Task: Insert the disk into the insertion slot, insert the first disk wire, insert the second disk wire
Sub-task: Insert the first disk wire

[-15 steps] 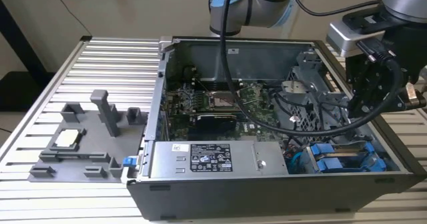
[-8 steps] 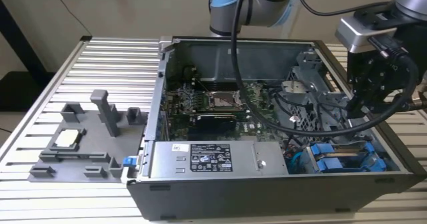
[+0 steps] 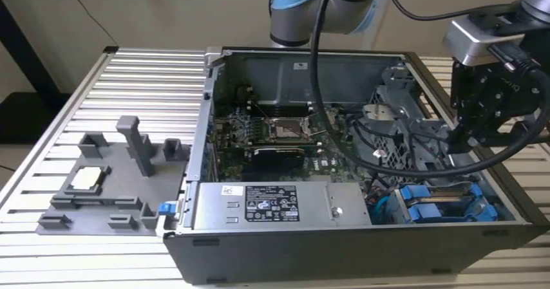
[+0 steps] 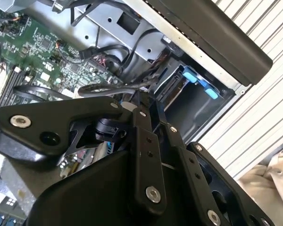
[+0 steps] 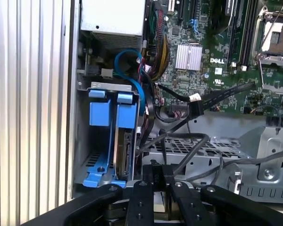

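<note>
Exterior view: open grey sheet-metal case (image 3: 344,250) on the ribbed aluminium table (image 3: 146,76). The disk (image 3: 442,202), in glossy blue plastic carriers, sits low in the case's near corner on the exterior view's right, just beside the boxy grey power-supply box (image 3: 266,205). My black end effector (image 3: 468,138) hangs over the case's wall on that side, above the disk and apart from it. It is nearly closed.

First wrist view: the disk (image 5: 125,150) stands on edge inside the insertion slot (image 5: 111,86), a rectangular perforated metal bay against the case wall. Its blue tabs are at the mouth and its connector edge shows. The end effector (image 5: 159,172) is near the slot. Round black cables (image 5: 198,141) loop between it and the green motherboard (image 5: 212,56), so room is tight.

Second wrist view: the disk's blue tabs (image 4: 198,80) lie beyond the end effector's bolted black linkage, tucked under the case's dark rim, with the ribbed table outside it.
</note>
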Tool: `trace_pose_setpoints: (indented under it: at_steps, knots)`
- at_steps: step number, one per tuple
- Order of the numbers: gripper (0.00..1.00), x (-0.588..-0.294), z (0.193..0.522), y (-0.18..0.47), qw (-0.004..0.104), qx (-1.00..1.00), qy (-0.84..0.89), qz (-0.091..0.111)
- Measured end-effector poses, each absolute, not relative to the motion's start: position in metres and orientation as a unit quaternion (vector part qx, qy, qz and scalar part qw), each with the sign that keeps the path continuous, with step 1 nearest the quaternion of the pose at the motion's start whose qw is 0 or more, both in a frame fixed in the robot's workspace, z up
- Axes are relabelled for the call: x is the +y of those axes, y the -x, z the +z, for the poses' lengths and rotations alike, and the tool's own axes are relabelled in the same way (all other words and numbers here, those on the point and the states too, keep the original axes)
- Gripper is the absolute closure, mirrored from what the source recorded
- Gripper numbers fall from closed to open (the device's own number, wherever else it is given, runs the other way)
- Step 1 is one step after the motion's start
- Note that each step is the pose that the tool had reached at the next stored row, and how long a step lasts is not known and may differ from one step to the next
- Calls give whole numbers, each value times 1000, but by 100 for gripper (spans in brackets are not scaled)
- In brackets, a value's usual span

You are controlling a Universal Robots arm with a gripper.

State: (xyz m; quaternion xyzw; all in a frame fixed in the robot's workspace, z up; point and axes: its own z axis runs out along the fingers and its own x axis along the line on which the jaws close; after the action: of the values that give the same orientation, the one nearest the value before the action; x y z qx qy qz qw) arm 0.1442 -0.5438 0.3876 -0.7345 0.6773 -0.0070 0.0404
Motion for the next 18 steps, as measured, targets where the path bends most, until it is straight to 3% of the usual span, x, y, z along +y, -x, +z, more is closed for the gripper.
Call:
trace_pose_setpoints:
  at_steps: [18]
  knots:
    - [81,-554,379,-148,35,689,724,-2]
